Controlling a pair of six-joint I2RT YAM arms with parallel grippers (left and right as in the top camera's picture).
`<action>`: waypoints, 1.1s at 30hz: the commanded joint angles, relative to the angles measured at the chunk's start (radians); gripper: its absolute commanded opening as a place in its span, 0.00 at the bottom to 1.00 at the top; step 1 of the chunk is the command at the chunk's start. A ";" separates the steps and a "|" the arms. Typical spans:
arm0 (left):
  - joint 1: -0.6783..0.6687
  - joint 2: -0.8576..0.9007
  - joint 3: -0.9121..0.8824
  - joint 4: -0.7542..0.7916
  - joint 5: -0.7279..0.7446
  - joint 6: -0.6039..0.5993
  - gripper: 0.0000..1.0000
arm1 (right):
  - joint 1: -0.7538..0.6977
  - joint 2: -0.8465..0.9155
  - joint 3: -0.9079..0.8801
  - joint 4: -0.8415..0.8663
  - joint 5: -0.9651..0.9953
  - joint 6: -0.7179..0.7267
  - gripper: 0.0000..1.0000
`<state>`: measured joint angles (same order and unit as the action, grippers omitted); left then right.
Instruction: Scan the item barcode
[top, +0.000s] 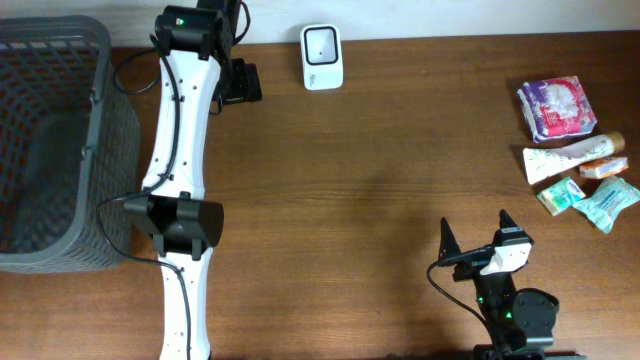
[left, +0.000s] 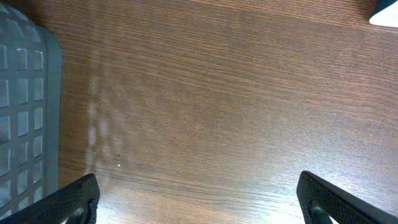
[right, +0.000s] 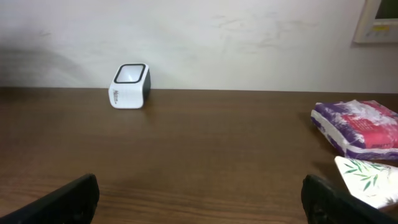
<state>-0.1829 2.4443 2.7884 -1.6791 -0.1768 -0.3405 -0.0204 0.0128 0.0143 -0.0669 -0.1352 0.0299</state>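
A white barcode scanner (top: 322, 56) with a dark window stands at the table's far edge; the right wrist view has the scanner (right: 130, 86) far off to the left. The items lie in a cluster at the right: a purple and white pack (top: 556, 108), a white tube (top: 570, 157), a small green box (top: 561, 195) and a teal pack (top: 607, 203). My right gripper (top: 475, 235) is open and empty near the front edge, left of the cluster. My left gripper (top: 243, 82) is open over bare wood (left: 199, 202), left of the scanner.
A grey mesh basket (top: 55, 140) fills the left end of the table, and the basket's wall (left: 25, 124) shows close on the left in the left wrist view. In the right wrist view the purple pack (right: 360, 129) and the tube (right: 367, 177) lie ahead to the right.
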 joint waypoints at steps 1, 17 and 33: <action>0.003 -0.003 0.008 0.002 -0.011 -0.006 0.99 | 0.036 -0.010 -0.009 -0.004 0.012 0.005 0.99; 0.003 -0.003 0.008 0.002 -0.011 -0.006 0.99 | 0.020 -0.010 -0.009 -0.002 0.013 0.005 0.99; -0.058 -0.309 -0.526 0.346 0.041 0.010 0.99 | 0.020 -0.010 -0.009 -0.002 0.013 0.005 0.99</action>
<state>-0.2016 2.3554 2.5561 -1.5093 -0.1471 -0.3405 0.0032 0.0128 0.0143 -0.0669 -0.1349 0.0296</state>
